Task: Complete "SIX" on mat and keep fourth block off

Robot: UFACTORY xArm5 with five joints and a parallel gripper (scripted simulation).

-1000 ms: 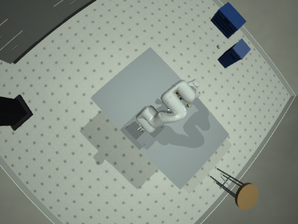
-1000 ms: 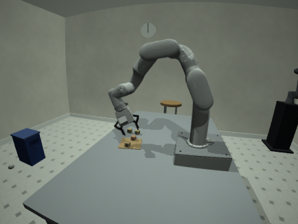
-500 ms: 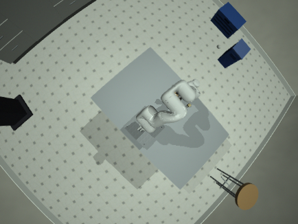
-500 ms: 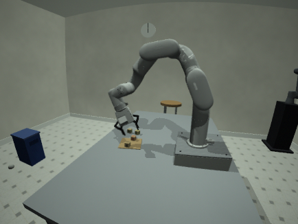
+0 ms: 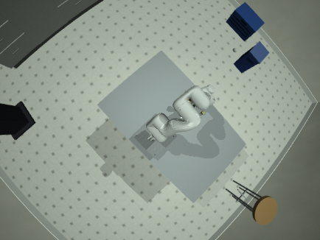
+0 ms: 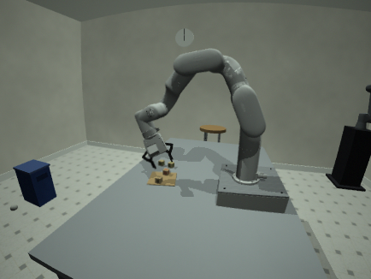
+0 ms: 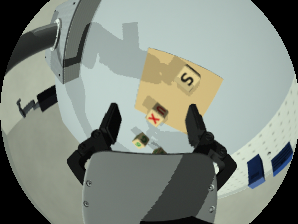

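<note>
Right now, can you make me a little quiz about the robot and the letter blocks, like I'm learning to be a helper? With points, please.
1. True or false: the gripper [image 6: 161,163] [image 7: 153,111] is open.
2. Which letter is on top of the block with the black letter [image 7: 188,79] on the mat [image 6: 150,183] [image 7: 205,95]? A) O B) S C) T
3. Fill in the blank: the X on the block [image 6: 166,171] [image 7: 156,116] is coloured ____.

Key: 1. true; 2. B; 3. red

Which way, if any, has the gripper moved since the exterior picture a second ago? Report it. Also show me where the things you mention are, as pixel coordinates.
No, no visible shift: in the exterior view the gripper [image 6: 161,163] [image 7: 153,111] hangs at the same spot relative to the mat [image 6: 152,182] [image 7: 170,98].
</note>
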